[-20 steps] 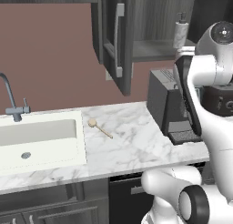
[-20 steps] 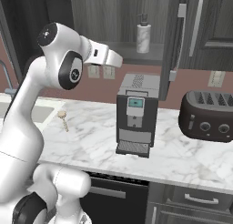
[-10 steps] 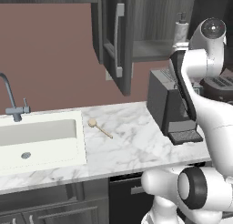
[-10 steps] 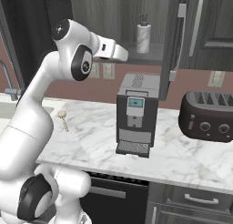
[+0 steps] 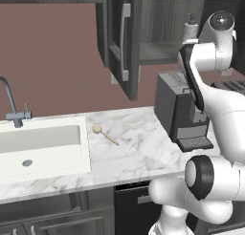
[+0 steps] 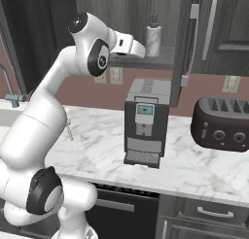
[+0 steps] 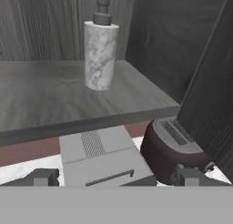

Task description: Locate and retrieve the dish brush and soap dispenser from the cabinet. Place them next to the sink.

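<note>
Right base view: arm raised, released pincer [image 6: 141,52] facing shelved soap dispenser [image 6: 153,38].

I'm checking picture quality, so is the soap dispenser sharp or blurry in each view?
Hand view: soap dispenser fairly crisp, marbling readable, evenly lit on the cabinet shelf. Right base view: it is small but distinct. Left base view: it is tiny, soft, partly behind the arm.

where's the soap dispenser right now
The soap dispenser stands upright on the shelf of the open cabinet, above the coffee machine. In the right base view it is just right of the open gripper, apart from it.
</note>
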